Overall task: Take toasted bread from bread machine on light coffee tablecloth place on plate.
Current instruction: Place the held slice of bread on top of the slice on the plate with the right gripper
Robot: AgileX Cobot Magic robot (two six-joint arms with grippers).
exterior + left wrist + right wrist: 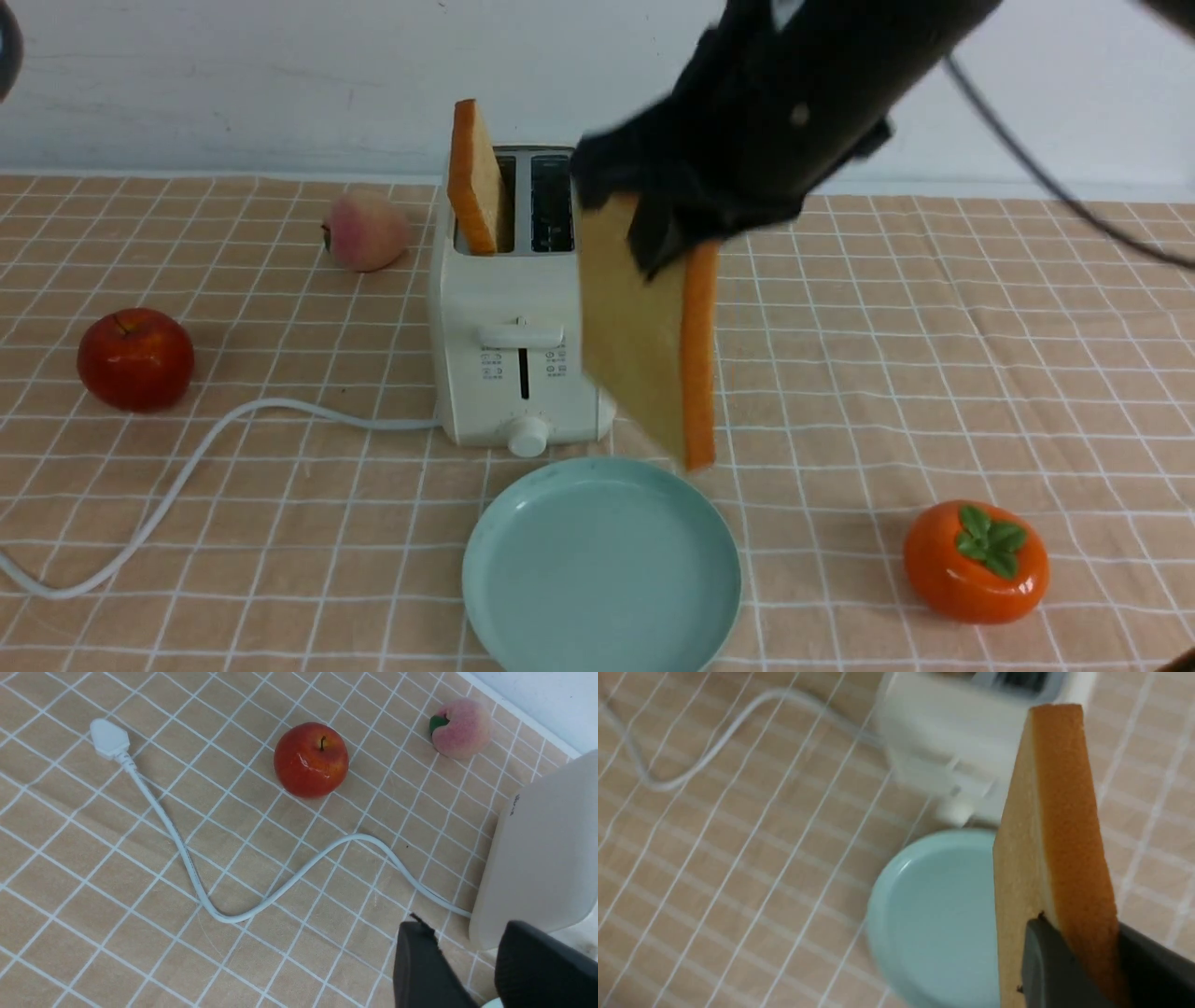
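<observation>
Near the plate (485,569), toasted bread (644,355) pinched in the right end effector (667,238).

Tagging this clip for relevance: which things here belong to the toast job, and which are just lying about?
Job: toaster, slotted slice, held slice, right gripper, plate, tablecloth.
Lying about: apple, peach, persimmon.

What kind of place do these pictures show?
Probably a staged breakfast table in a robot test room, not a real kitchen: a bread machine holding toasted bread stands behind a plate on a checked tablecloth, with a glossy apple nearby and a bare white wall behind.
</observation>
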